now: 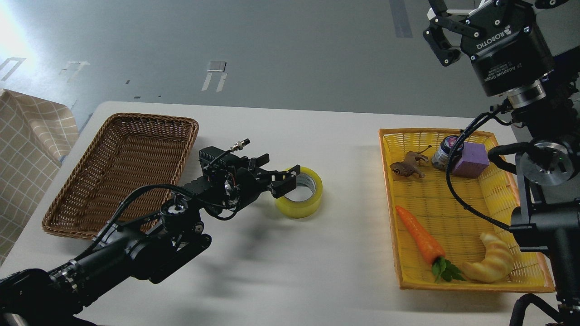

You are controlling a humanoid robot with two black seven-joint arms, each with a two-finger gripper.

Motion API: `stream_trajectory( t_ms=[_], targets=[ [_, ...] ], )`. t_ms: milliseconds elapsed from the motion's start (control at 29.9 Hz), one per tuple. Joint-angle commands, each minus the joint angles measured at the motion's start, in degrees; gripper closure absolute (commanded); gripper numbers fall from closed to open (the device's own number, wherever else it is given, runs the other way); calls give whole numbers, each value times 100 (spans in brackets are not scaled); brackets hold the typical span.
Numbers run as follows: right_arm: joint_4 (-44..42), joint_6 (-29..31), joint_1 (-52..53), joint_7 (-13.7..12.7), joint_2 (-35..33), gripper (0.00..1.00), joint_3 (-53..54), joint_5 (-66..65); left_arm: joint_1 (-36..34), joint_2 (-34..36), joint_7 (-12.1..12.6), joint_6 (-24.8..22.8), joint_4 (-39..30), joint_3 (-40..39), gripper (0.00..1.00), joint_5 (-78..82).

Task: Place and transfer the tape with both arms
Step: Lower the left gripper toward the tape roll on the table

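Observation:
The tape (300,194), a yellow translucent roll with a grey-white core, lies flat on the white table (317,271) at mid-centre. My left gripper (283,165) comes in from the lower left and is low at the roll's left side. Its jaws stand apart. One finger (290,174) lies over the roll's left rim and core, the other (263,160) is off the roll to the far left. The roll rests on the table. My right gripper (442,25) is raised high at the top right, partly cut by the frame edge, open and empty.
A brown wicker basket (68,213) stands at the left, just behind my left arm. A yellow tray (389,226) at the right holds a carrot (419,235), a croissant (494,265), a purple block (471,160), a jar (446,151) and a toy animal (408,165).

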Motion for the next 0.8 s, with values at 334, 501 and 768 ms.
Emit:
stream_trajectory(
  t_ms=[334,501,768],
  targets=[
    [3,0,-68,-77,-25,0,-2,-8,-100,-20,116,-89,106,426,2,-127],
    [-5,0,-76,-77,-25,0,7,0,-144,-55,134,-89,176,584,2,-110],
    [-14,0,-155,-68,-69,0,77,0,-425,-73,187,-89,475,936,2,-109]
  ],
)
